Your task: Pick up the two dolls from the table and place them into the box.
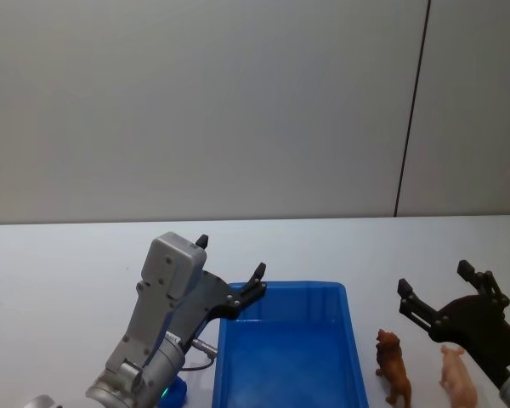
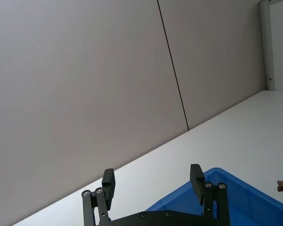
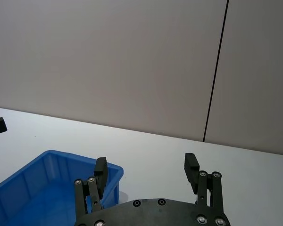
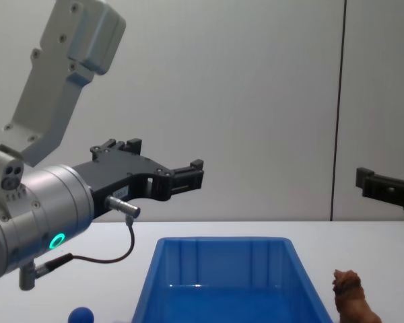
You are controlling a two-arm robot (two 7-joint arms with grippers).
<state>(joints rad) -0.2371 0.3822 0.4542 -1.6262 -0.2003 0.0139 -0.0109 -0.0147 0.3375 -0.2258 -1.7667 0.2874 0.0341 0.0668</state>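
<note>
Nothing gripped, nothing boxed yet.
The shaggy reddish-brown animal doll [image 1: 393, 365] stands just right of the bright blue rectangular plastic box [image 1: 280, 361]. The smooth pale pink animal doll [image 1: 457, 381] stands farther right of the box, and both are on the flat white counter [image 1: 59, 272]. My right tool [image 1: 434, 276] hangs in the air above them, fingers spread and empty. My left tool [image 1: 230, 256] hovers over the box's far left corner, also spread wide and holding nothing. A small blue ball [image 4: 81, 315] lies left of the box.

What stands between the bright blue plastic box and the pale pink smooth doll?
The reddish-brown shaggy doll stands there, as the head view shows.
</note>
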